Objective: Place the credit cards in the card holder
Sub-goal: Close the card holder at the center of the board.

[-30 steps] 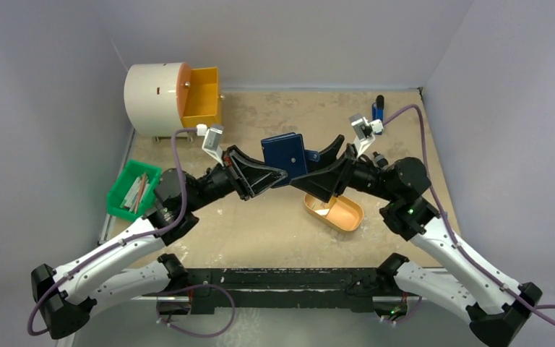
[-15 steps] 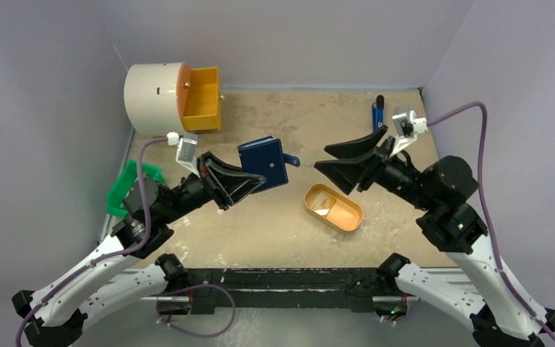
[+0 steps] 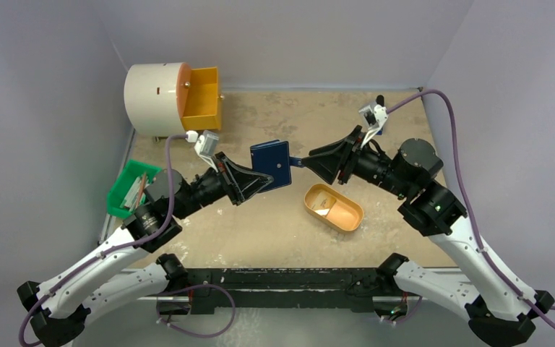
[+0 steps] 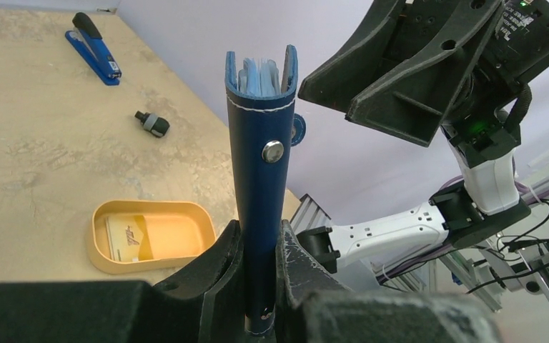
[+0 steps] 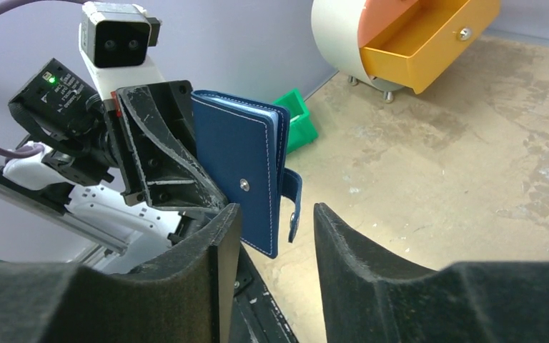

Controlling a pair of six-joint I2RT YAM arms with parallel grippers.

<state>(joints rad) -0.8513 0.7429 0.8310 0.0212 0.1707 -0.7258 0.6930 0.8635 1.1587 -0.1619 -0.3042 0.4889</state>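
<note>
The card holder (image 3: 272,163) is a navy folded case, held upright off the table with my left gripper (image 3: 262,180) shut on its lower edge. In the left wrist view the card holder (image 4: 260,171) rises from between my fingers (image 4: 223,266), its light blue pockets showing at the top. My right gripper (image 3: 316,161) is open just right of the holder. In the right wrist view its snap tab (image 5: 293,204) hangs just beyond the gap of the right gripper (image 5: 275,223), untouched. One pale credit card (image 4: 124,240) lies in the orange oval tray (image 3: 346,217).
A white drum with an open orange drawer (image 3: 201,97) stands back left. A green bin (image 3: 125,194) of sticks sits at the left edge. A blue stapler (image 4: 94,48) and a small black part (image 4: 151,123) lie at the back right. The tray is to the right of the holder.
My right gripper swung back left toward the holder and its jaws narrowed. The left arm brought the holder right again, toward the table's middle, still gripped.
</note>
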